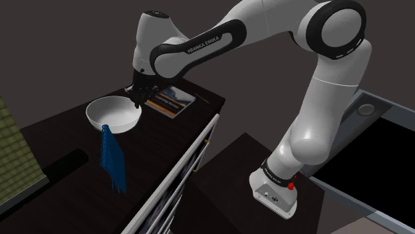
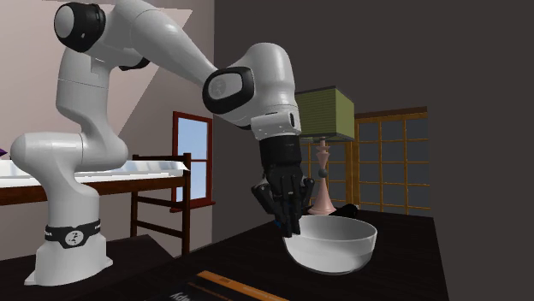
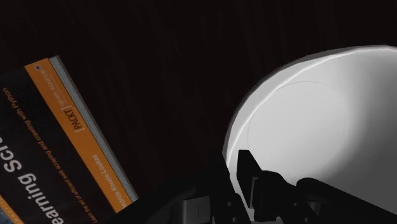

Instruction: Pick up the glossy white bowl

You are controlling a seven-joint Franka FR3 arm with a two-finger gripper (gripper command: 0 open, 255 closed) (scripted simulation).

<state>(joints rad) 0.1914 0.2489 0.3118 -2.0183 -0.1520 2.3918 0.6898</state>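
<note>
Nearest the wrist lens sat our end effector (image 3: 232,181), black against the white bowl (image 3: 305,121). Part of it reached inside the bowl's wall and the rest was lost in the dark outside it. We could not tell whether it had closed on the rim or merely straddled it. From the shoulder view the bowl appeared to rest on the dark surface (image 1: 60,136) directly under the end effector, its right rim at the tip. A book (image 1: 171,101) lay just beside the end effector, on the side away from the bowl. We judged this to be the grasp itself. Doing it well meant, in our view, seating deep over the rim and squeezing squarely across the thin wall. Next would come a straight, slow rise, since a glossy bowl held by one edge would likely tip or slip.
</note>
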